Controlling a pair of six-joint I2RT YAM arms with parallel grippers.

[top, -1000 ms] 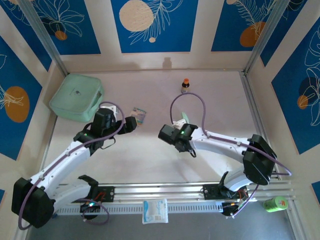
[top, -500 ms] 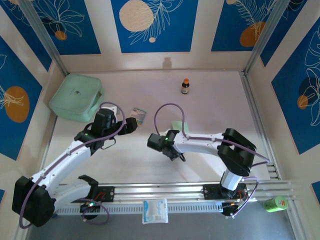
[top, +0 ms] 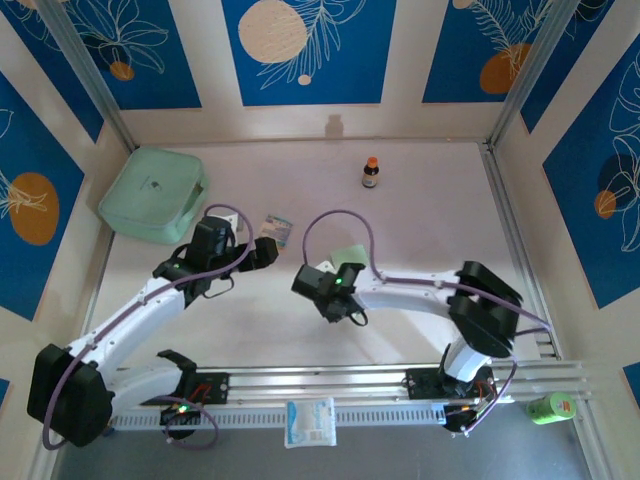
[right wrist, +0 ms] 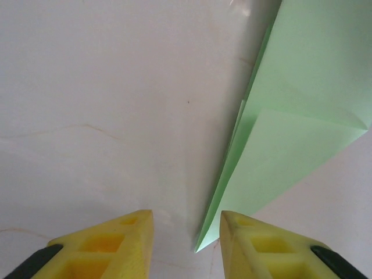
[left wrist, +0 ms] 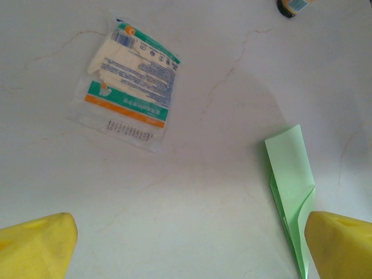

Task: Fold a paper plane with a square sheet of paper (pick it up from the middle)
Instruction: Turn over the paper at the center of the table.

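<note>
The pale lime-green paper lies on the table folded into a slim pointed paper plane (top: 350, 253) with layered flaps. In the right wrist view the plane (right wrist: 302, 116) runs up to the right, and its sharp tip lies between my right gripper's (right wrist: 186, 241) yellow fingers (right wrist: 110, 244). That gripper (top: 322, 287) is open and grips nothing. My left gripper (top: 265, 250) hangs open left of the plane. In the left wrist view the left gripper (left wrist: 189, 244) has its jaws wide apart, and the plane (left wrist: 290, 186) lies just inside the right finger (left wrist: 340, 241).
A striped snack packet (top: 278, 229) (left wrist: 131, 93) lies just beyond the left gripper. A mint-green plastic box (top: 152, 195) sits at the back left. A small bottle (top: 371, 172) stands at the back middle. A white pouch (top: 310, 420) and a green can (top: 548, 407) lie by the front rail.
My right arm has swung left and nearer, so its gripper now sits at the plane's near tip. The plane, half hidden before, now shows behind the wrist. The left arm barely moved.
</note>
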